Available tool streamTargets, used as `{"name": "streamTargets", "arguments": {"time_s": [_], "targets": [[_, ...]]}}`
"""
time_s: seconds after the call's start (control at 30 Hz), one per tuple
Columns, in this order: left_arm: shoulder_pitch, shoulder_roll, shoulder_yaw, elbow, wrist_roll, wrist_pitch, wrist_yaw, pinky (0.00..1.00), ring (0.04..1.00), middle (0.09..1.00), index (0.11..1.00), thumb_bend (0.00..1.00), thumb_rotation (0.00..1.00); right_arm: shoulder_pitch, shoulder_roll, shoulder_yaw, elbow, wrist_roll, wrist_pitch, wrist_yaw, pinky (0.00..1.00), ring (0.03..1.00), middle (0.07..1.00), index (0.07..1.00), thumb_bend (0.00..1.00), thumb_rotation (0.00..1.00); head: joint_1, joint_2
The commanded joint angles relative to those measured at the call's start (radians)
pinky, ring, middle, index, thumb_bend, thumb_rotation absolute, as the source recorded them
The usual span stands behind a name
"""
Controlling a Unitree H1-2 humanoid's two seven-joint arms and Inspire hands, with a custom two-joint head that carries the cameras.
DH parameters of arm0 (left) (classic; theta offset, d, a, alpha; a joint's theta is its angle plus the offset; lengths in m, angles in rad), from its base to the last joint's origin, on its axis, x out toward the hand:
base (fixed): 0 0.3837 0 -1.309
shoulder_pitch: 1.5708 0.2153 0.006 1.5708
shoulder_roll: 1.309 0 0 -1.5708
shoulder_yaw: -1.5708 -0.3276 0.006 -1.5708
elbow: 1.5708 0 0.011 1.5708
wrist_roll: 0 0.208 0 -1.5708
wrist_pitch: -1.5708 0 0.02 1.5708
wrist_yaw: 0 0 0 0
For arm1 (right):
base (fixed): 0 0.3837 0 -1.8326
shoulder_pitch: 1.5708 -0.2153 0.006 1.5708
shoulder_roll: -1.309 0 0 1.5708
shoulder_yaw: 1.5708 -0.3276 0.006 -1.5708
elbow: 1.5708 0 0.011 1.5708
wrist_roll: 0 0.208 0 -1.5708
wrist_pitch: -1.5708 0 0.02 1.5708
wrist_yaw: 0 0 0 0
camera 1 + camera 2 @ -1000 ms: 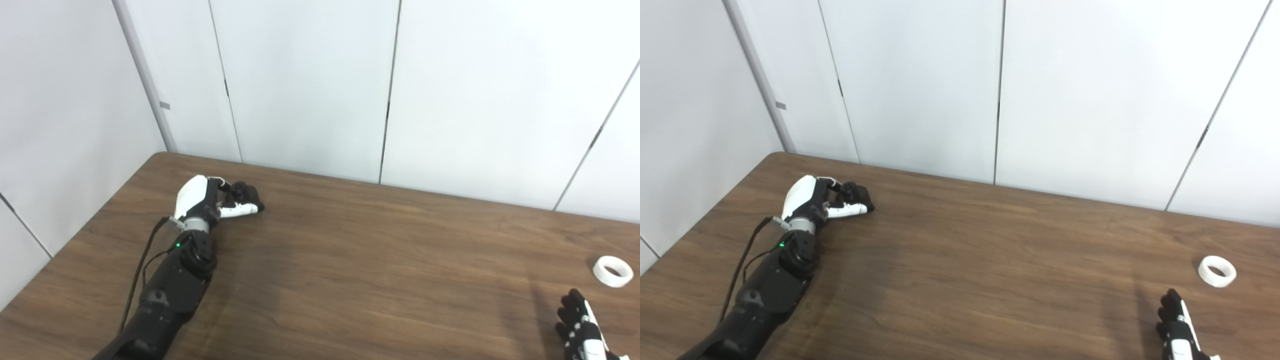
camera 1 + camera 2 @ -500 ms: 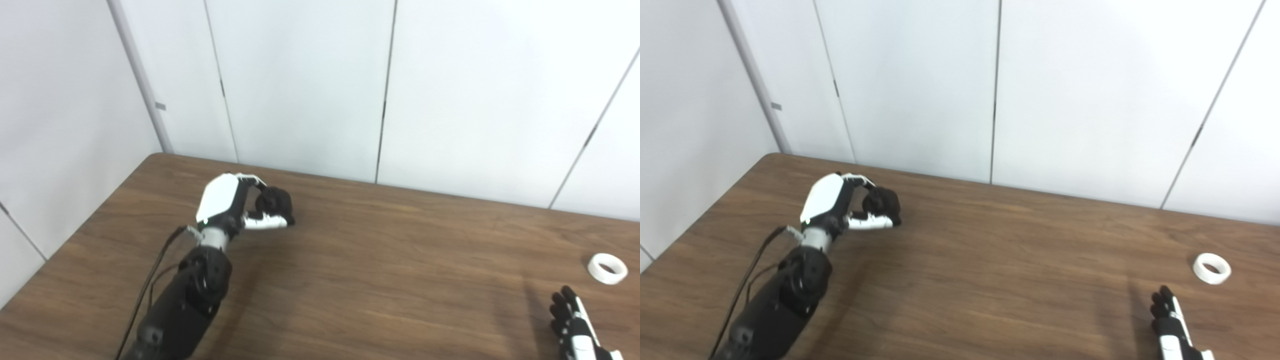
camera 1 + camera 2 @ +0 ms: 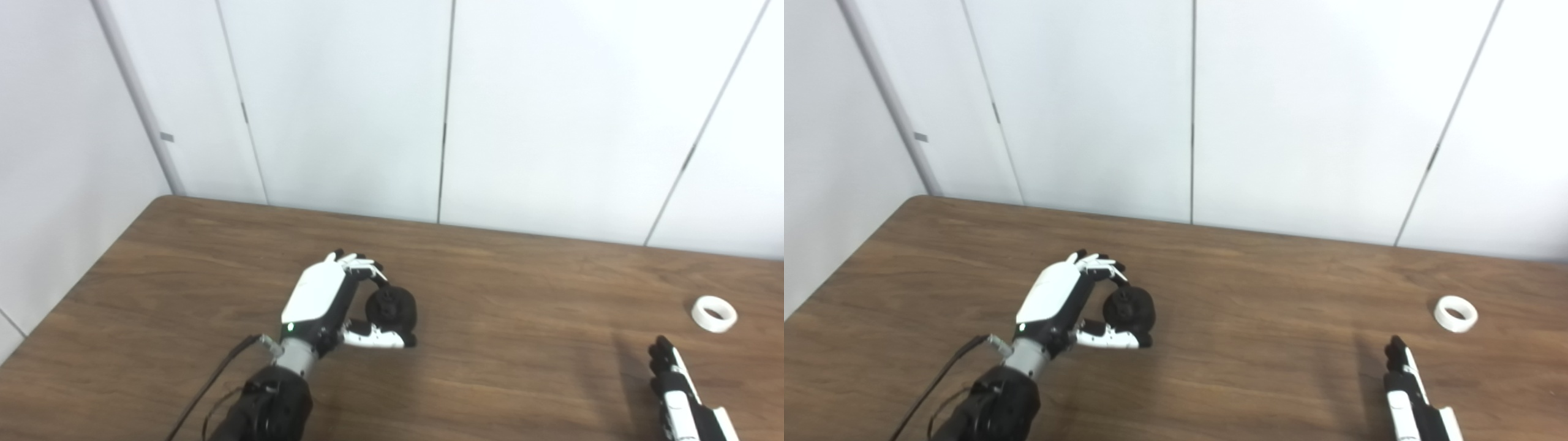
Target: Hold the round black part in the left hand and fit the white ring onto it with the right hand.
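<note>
Ring [image 3: 714, 313] lies on table [image 3: 502, 367], far right.

White-backed left hand [image 3: 318, 297], black forearm, cable

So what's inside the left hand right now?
The left hand grips the round black part between fingers above and thumb below. Its face shows; its rear side against the palm is hidden.

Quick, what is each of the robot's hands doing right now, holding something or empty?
Left hand: shut on the round black part.
Right hand: holds nothing, fingers straight, short of the white ring lying on the table.
</note>
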Motion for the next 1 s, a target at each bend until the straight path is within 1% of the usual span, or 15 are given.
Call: {"name": "streamTargets", "arguments": {"time_s": [0.0,0.13,0.17,0.3,0.37,0.4,0.47,0.53,0.6,0.63,0.7,0.77,0.8,0.83,0.97], "targets": [[-0.004,-0.009,-0.001,-0.059,0.015,-0.007,-0.014,1.0,0.915,0.809,0.483,0.52,0.06,0.002,0.014,0.007,-0.035,0.002,0.011,-0.001,1.0,1.0,0.991,1.0,0.42,1.0,-0.006,0.003],[0.044,-0.043,-0.031,-0.105,0.045,-0.018,-0.046,1.0,0.908,0.807,0.483,0.52,0.06,0.002,0.013,0.01,-0.047,0.002,0.026,-0.004,1.0,1.0,0.986,0.994,0.44,1.0,-0.035,0.019],[0.058,-0.051,-0.044,-0.111,0.056,-0.025,-0.048,1.0,0.902,0.803,0.483,0.52,0.06,0.002,0.012,0.012,-0.045,-0.001,0.021,-0.005,1.0,0.998,0.983,0.991,0.44,1.0,-0.035,0.019],[0.112,-0.082,-0.095,-0.13,0.103,-0.052,-0.05,1.0,0.895,0.795,0.483,0.52,0.06,0.001,0.01,0.022,-0.043,-0.01,0.008,-0.006,1.0,0.989,0.977,0.986,0.42,1.0,-0.074,0.044],[0.132,-0.089,-0.111,-0.133,0.122,-0.064,-0.052,1.0,0.894,0.793,0.483,0.52,0.06,0.002,0.017,0.026,-0.049,-0.011,0.016,-0.009,1.0,0.991,0.976,0.986,0.44,1.0,-0.094,0.056],[0.144,-0.092,-0.124,-0.13,0.138,-0.073,-0.051,1.0,0.894,0.793,0.483,0.52,0.06,0.002,0.017,0.031,-0.051,-0.019,0.017,-0.011,1.0,0.991,0.976,0.985,0.44,1.0,-0.112,0.072],[0.163,-0.092,-0.142,-0.125,0.165,-0.093,-0.051,1.0,0.897,0.795,0.484,0.52,0.06,0.0,0.019,0.04,-0.056,-0.034,0.02,-0.014,1.0,0.983,0.97,0.983,0.46,1.0,-0.13,0.082],[0.183,-0.092,-0.157,-0.11,0.182,-0.114,-0.039,1.0,0.898,0.794,0.484,0.52,0.06,-0.002,0.022,0.047,-0.063,-0.045,0.029,-0.016,1.0,0.981,0.968,0.982,0.46,1.0,-0.153,0.099],[0.2,-0.094,-0.161,-0.1,0.193,-0.13,-0.034,1.0,0.897,0.794,0.484,0.52,0.06,-0.003,0.025,0.053,-0.068,-0.05,0.035,-0.019,1.0,0.981,0.968,0.983,0.46,1.0,-0.165,0.107],[0.211,-0.092,-0.163,-0.092,0.197,-0.141,-0.029,1.0,0.901,0.796,0.484,0.52,0.06,-0.005,0.028,0.056,-0.072,-0.053,0.038,-0.021,1.0,0.979,0.971,0.986,0.48,1.0,-0.185,0.122],[0.226,-0.091,-0.165,-0.081,0.2,-0.157,-0.023,1.0,0.901,0.796,0.484,0.52,0.06,-0.006,0.031,0.059,-0.077,-0.057,0.043,-0.023,1.0,0.98,0.974,0.988,0.5,1.0,-0.188,0.125],[0.242,-0.09,-0.161,-0.078,0.2,-0.169,-0.023,1.0,0.903,0.797,0.484,0.52,0.06,-0.008,0.033,0.061,-0.089,-0.061,0.058,-0.026,1.0,0.984,0.977,0.991,0.52,1.0,-0.211,0.144],[0.248,-0.09,-0.159,-0.072,0.199,-0.176,-0.02,1.0,0.904,0.797,0.484,0.52,0.06,-0.009,0.034,0.062,-0.094,-0.063,0.063,-0.027,1.0,0.984,0.977,0.99,0.53,1.0,-0.211,0.144],[0.253,-0.088,-0.157,-0.07,0.2,-0.182,-0.019,1.0,0.905,0.796,0.484,0.52,0.06,-0.011,0.035,0.063,-0.1,-0.065,0.069,-0.027,1.0,0.985,0.977,0.99,0.53,1.0,-0.225,0.157],[0.265,-0.089,-0.152,-0.045,0.21,-0.207,0.0,1.0,0.898,0.794,0.484,0.52,0.05,-0.017,0.034,0.066,-0.111,-0.071,0.078,-0.029,1.0,0.984,0.976,0.988,0.51,1.0,-0.233,0.175]]}}
